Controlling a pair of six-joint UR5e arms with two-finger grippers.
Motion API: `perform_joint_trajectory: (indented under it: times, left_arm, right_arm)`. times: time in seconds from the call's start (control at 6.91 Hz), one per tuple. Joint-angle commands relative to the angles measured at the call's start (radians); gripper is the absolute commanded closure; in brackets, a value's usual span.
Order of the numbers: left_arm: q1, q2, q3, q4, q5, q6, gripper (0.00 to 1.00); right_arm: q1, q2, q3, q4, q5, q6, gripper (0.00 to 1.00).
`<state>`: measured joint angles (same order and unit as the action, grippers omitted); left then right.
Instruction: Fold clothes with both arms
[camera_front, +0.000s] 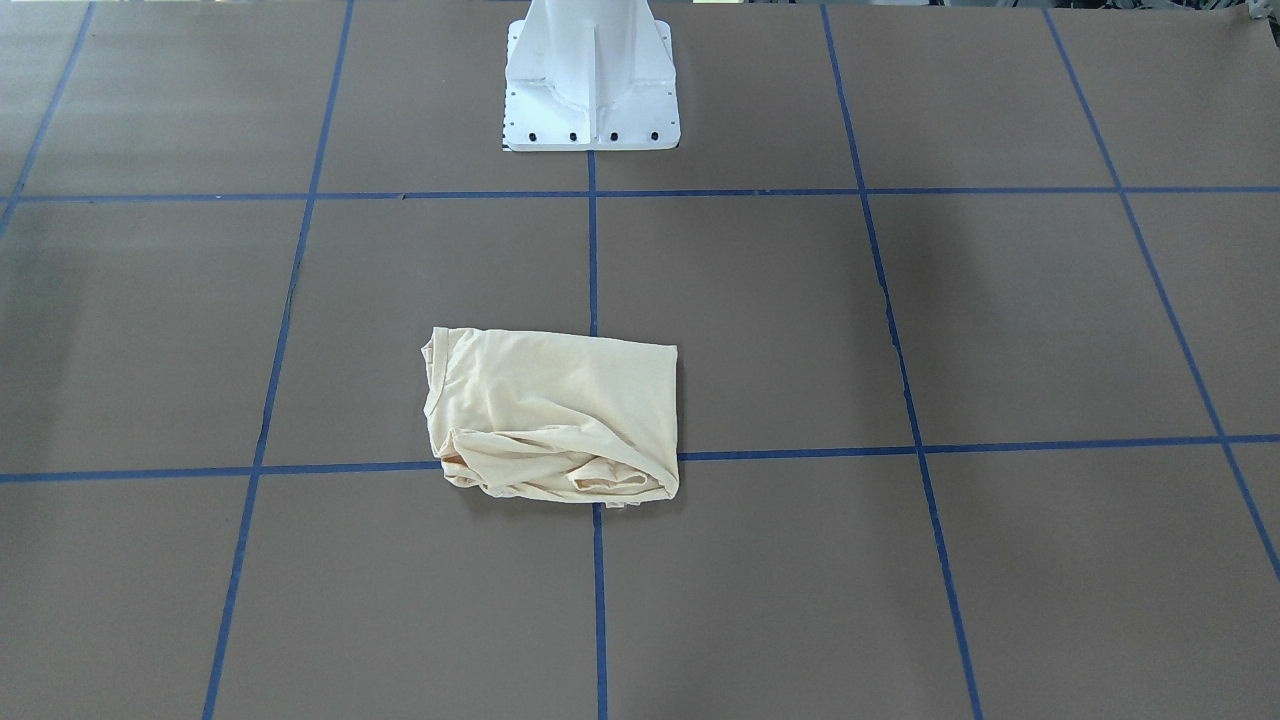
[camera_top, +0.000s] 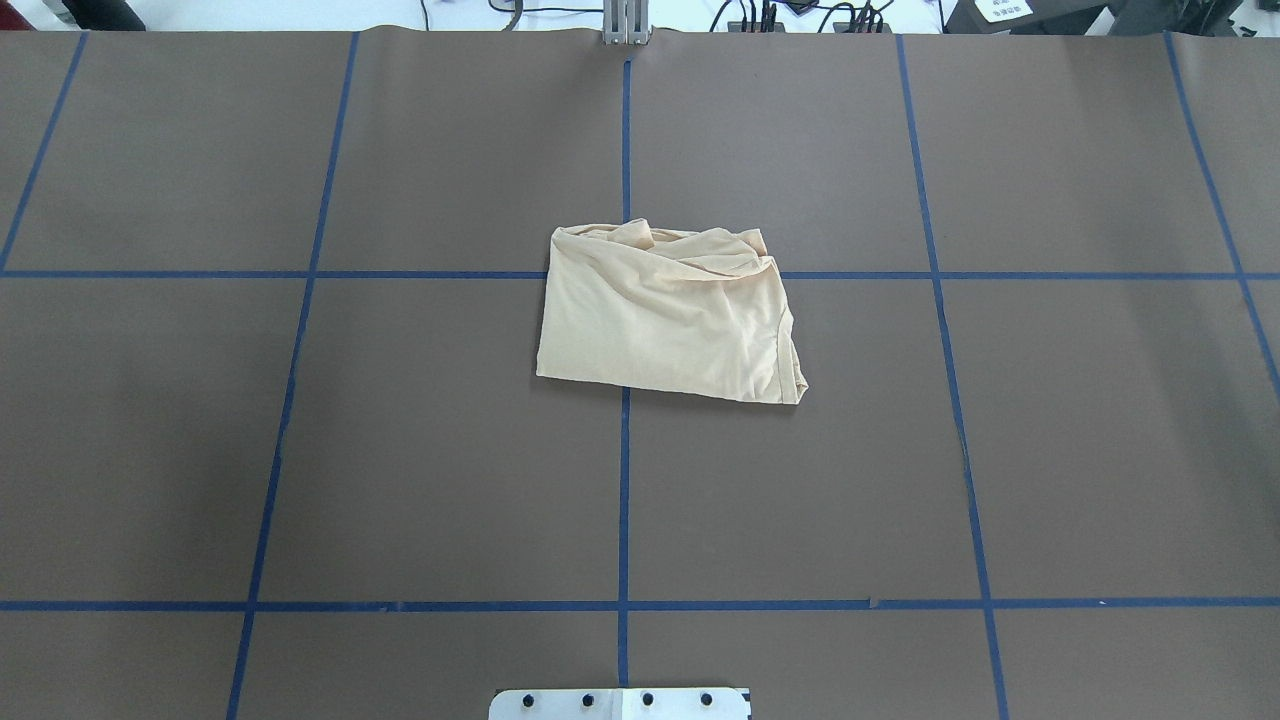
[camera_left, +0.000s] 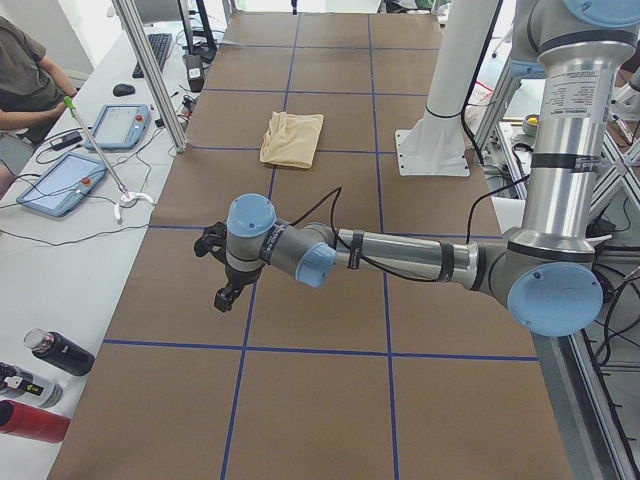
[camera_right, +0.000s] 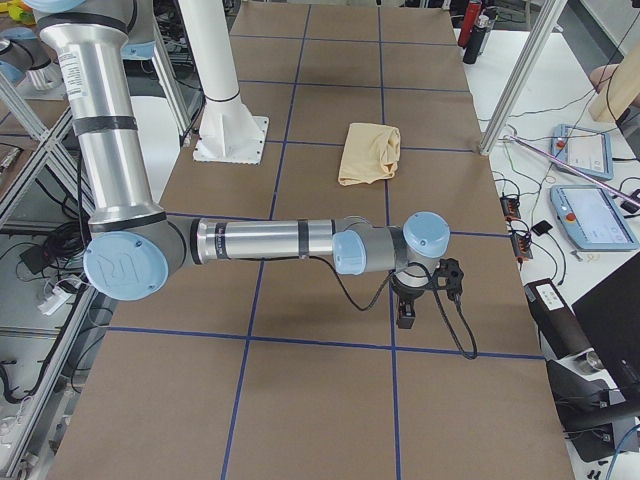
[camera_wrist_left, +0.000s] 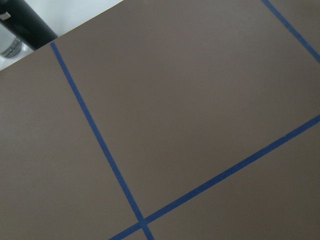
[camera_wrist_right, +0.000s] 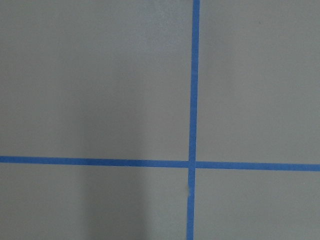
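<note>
The pale cream-yellow shirt (camera_top: 667, 311) lies folded into a compact rectangle at the middle of the brown table; it also shows in the front-facing view (camera_front: 555, 414) and both side views (camera_left: 292, 138) (camera_right: 370, 153). Its print and label are hidden. My left gripper (camera_left: 222, 280) shows only in the exterior left view, far from the shirt near the table's left end; it is open. My right gripper (camera_right: 420, 305) shows only in the exterior right view, far from the shirt near the right end; it is open. The right wrist view shows only table; the left also shows a black bottle and some of the white bench.
The white pedestal base (camera_front: 592, 85) stands on the robot's side of the table. Blue tape lines (camera_top: 624, 480) grid the brown surface. Tablets (camera_left: 62, 180) and bottles (camera_left: 60, 352) lie on the side bench past the left end; a person (camera_left: 22, 75) sits there.
</note>
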<state>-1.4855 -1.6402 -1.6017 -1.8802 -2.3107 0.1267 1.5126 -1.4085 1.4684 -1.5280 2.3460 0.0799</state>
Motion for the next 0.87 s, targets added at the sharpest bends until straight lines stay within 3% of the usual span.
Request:
perform_joint_trajectory:
  times: [0.0, 0.72]
  left_arm:
    - [-0.013, -0.017, -0.001, 0.099, -0.018, 0.01, 0.01]
    - [-0.013, 0.0, -0.02, 0.07, -0.021, -0.012, 0.01]
  right_arm:
    - [0.001, -0.01, 0.006, -0.003, 0.01, -0.038, 0.0]
    - [-0.002, -0.053, 0.086, -0.029, 0.004, -0.028, 0.0]
